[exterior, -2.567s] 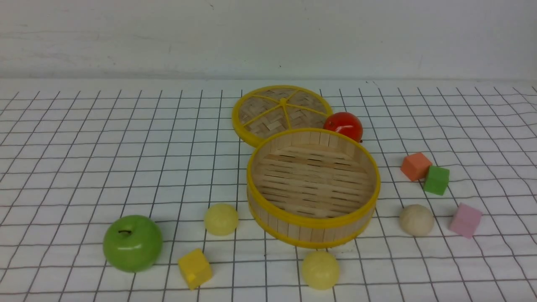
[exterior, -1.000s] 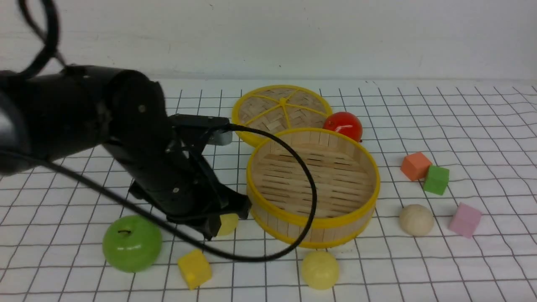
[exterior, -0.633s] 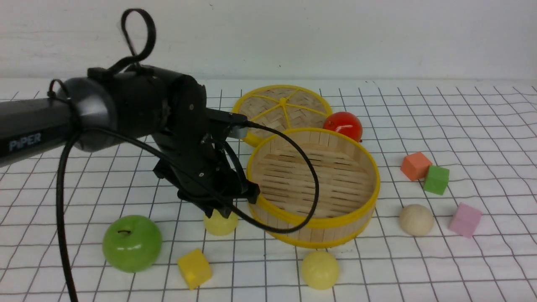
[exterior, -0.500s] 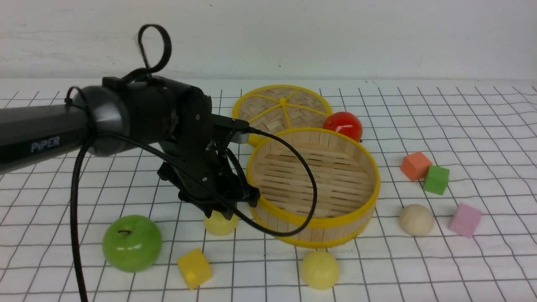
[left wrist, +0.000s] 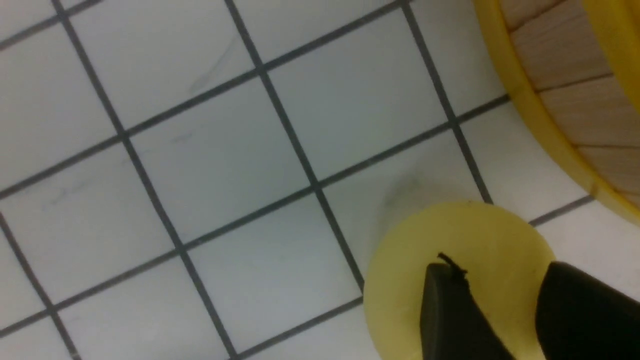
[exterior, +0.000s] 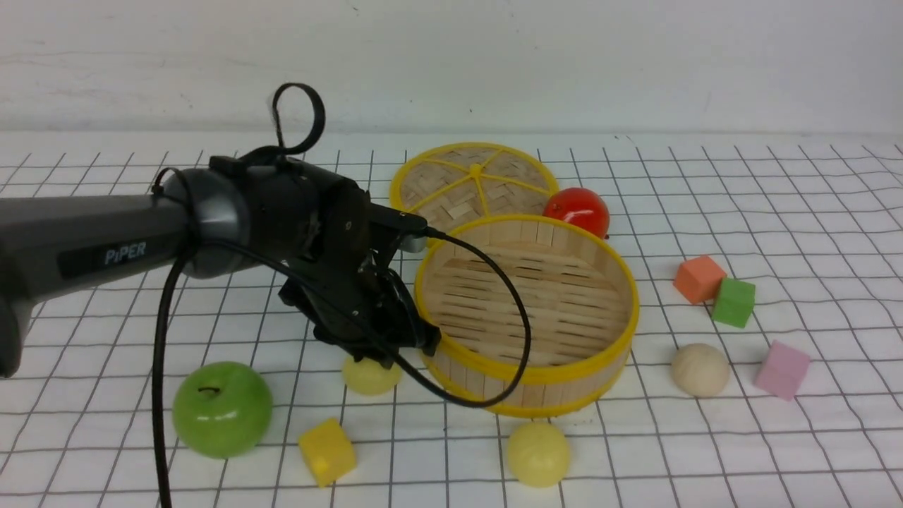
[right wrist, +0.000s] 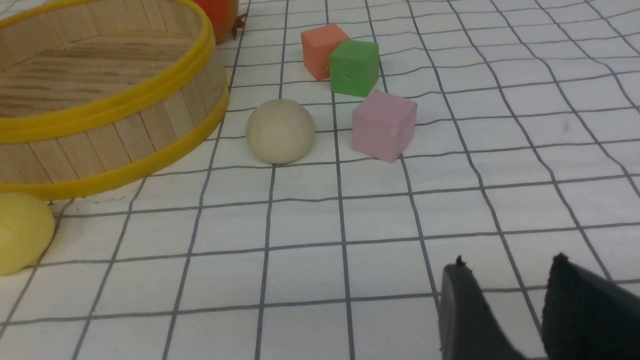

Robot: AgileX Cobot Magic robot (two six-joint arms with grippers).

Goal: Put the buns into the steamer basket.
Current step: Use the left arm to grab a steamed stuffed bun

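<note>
The task is at its beginning; the basket (exterior: 525, 375) is empty, its slatted floor bare, and all three buns lie outside it on the counter (exterior: 106, 331).

The left pincer (exterior: 381, 355) hangs low over one yellow bun (exterior: 368, 379); in the left wrist view this bun (left wrist: 460, 230) lies directly under the tips of the pincer (left wrist: 500, 267), whose jaws stand partly apart with a gap between them; they seem to be above the bun and not around it, so I judge that nothing is held. The basket wall (left wrist: 550, 50) is just beside this pincer, on its right.

The right pincer (right wrist: 509, 262) is low over bare counter, jaws apart and holding nothing; the cream bun (right wrist: 280, 131) lies ahead of it, well apart, and the second yellow bun (right wrist: 20, 232) lies far off to its left, near the basket (right wrist: 100, 107).

So nothing is done yet; the first grasp is, I think, the step in hand, and after it three lifts and three drops into the basket are left.
</note>
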